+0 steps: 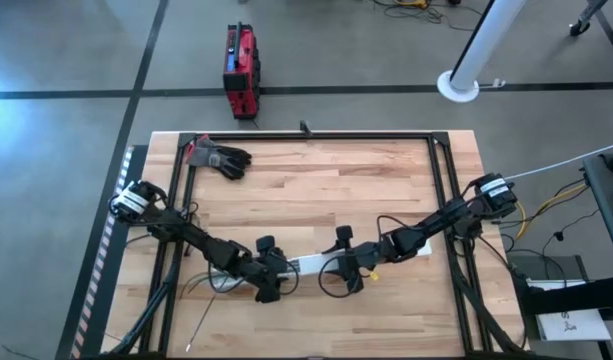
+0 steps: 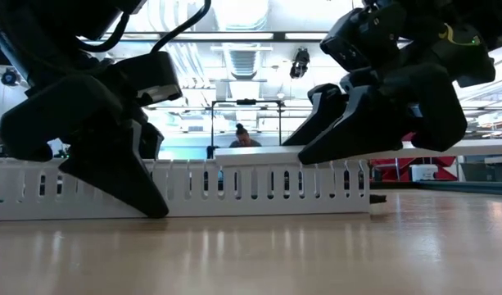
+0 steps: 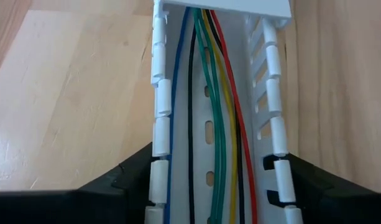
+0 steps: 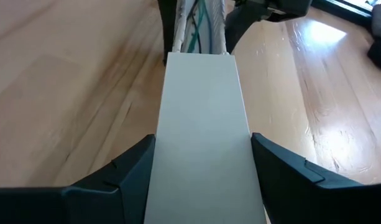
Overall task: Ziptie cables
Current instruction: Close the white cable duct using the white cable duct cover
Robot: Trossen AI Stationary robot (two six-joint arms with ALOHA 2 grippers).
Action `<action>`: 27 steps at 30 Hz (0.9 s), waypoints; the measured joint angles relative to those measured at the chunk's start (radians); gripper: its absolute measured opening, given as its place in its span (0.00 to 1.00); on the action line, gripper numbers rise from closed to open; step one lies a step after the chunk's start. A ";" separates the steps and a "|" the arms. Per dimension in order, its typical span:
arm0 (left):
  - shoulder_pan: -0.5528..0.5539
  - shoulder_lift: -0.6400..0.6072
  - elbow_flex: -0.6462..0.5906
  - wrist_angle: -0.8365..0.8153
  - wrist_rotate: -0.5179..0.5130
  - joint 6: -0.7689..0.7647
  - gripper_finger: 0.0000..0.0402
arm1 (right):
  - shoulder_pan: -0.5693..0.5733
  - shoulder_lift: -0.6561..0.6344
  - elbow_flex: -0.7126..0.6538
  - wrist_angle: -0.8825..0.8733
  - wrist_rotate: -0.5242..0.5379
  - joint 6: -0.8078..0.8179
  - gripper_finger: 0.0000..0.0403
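Note:
A long white slotted channel (image 2: 234,188) lies on the table near its front middle. The cables (image 3: 215,124), blue, black, green, yellow and red, run lengthwise inside it. A flat white lid (image 4: 202,124) covers the channel's right part and reaches past its end (image 2: 447,150). My left gripper (image 1: 271,280) straddles the uncovered stretch of channel and is shut on it. My right gripper (image 1: 348,272) is shut on the lid. My left gripper (image 3: 218,180) clasps the channel's two slotted side walls (image 3: 158,168) between its fingers, which lie across the channel. It comes slanting down from the table's left. The channel rests flat on the table. My right gripper (image 4: 202,162) pinches the lid by its two long edges (image 4: 162,155), fingers across it, slanting down from the table's right. The lid sits level along the channel's top.
A black glove (image 1: 221,158) lies at the far left of the table. A black frame rail (image 1: 306,137) borders the work area. Thin loose wires (image 1: 211,290) lie near the front left. A red box (image 1: 241,70) stands on the floor beyond. A person (image 2: 244,135) is in the room behind.

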 joint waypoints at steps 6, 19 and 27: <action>0.000 0.000 0.001 0.001 -0.003 -0.023 0.53 | 0.012 0.000 -0.001 -0.012 0.048 0.019 0.54; 0.000 0.000 0.000 0.018 -0.026 -0.011 0.54 | 0.002 0.001 -0.001 -0.025 0.073 -0.027 0.54; 0.001 0.000 0.000 0.035 -0.025 0.044 0.53 | -0.024 0.000 -0.001 -0.034 0.061 -0.057 0.54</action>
